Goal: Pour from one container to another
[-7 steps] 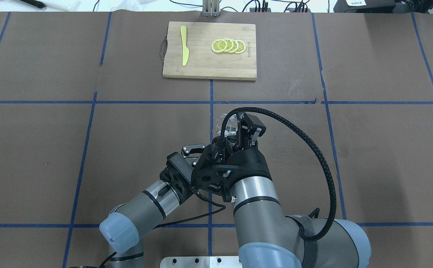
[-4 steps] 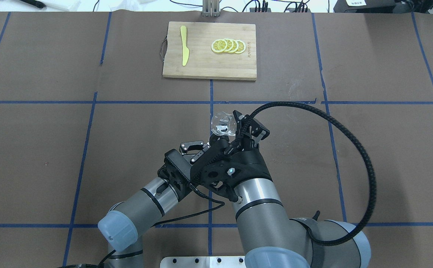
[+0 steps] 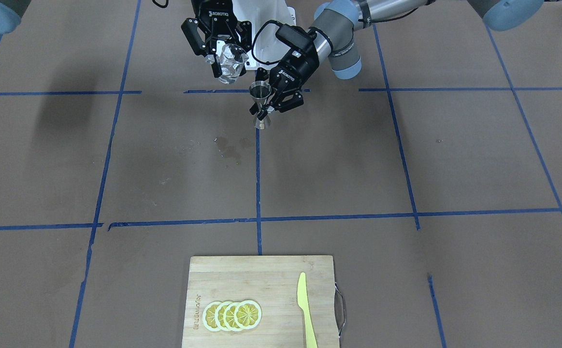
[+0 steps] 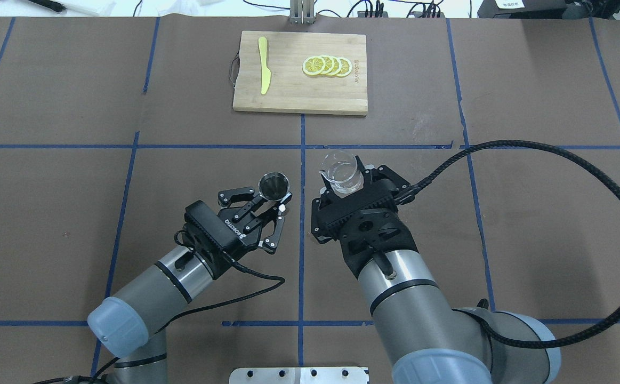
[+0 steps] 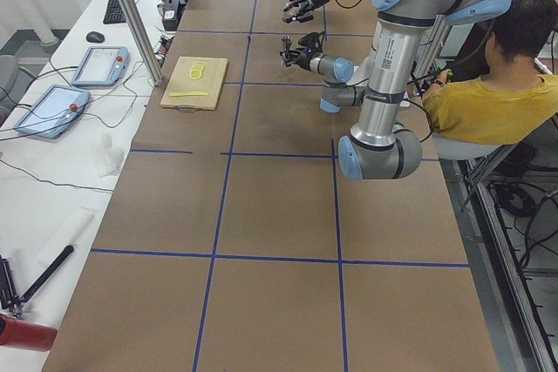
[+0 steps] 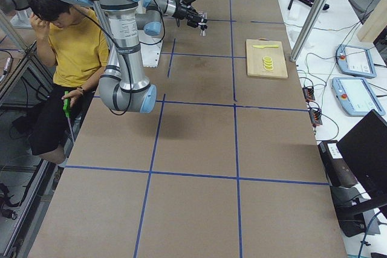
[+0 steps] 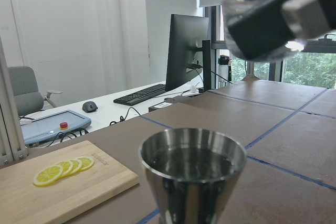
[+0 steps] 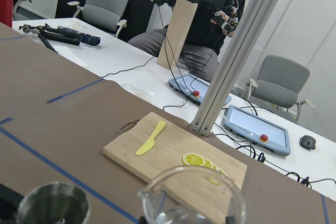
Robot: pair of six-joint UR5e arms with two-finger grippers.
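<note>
Item 1: steel jigger [image 4: 273, 185]. It is standing upright between the left jaws, which are pinching it at the narrow waist. Its foot is not touching the surface [image 4: 528, 224].

Item 2: clear glass cup [image 4: 343, 176]. The right jaws are clamping its sides and holding it mouth-up above the surface, beside the left jaws and apart from the jigger.

Item 3: cutting board [image 4: 299, 93]. It is carrying lemon slices [image 4: 327, 65] and a yellow knife [image 4: 263, 65], and is lying well beyond both sets of jaws.
</note>
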